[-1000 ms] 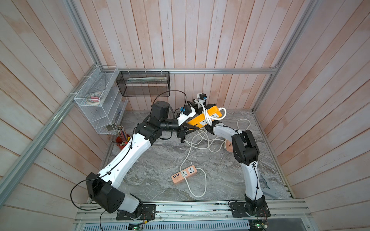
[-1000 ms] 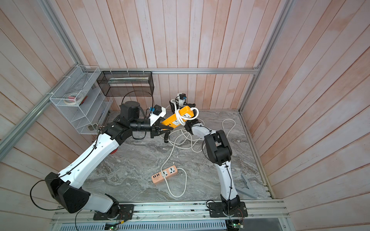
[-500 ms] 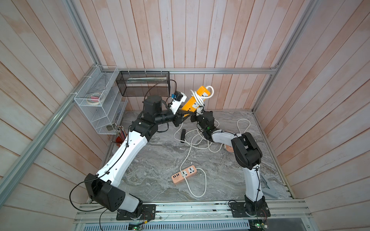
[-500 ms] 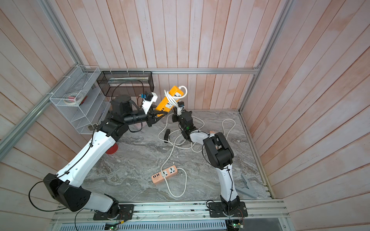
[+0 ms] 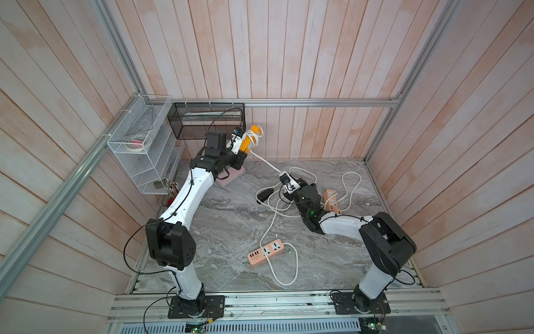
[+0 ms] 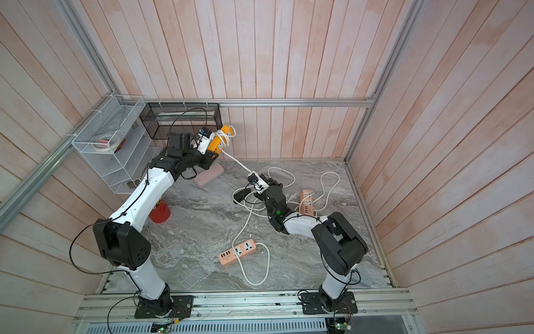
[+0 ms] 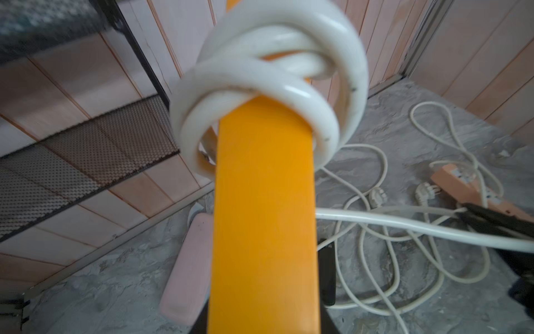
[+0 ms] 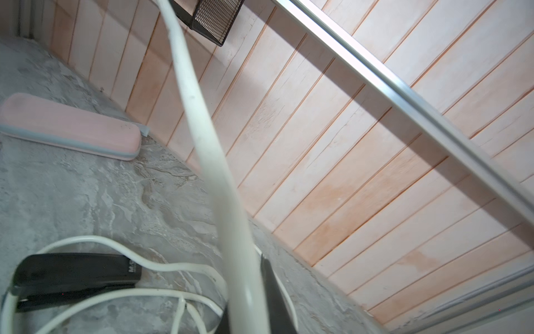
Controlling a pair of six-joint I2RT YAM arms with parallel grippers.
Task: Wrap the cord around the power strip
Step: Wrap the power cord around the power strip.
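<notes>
The left jaws stay clamped on the near end of the yellow power strip (image 5: 249,140), now carried farther back beside the black mesh basket (image 5: 206,123). Several white turns of cord (image 7: 260,81) loop its far end. The right jaws, up against the strip a second ago, have dropped toward the counter (image 5: 231,222). They are closed, apparently on the cord, with a dark finger showing on each side of it in the wrist view. Between the two arms the cord now runs nearly straight.
</notes>
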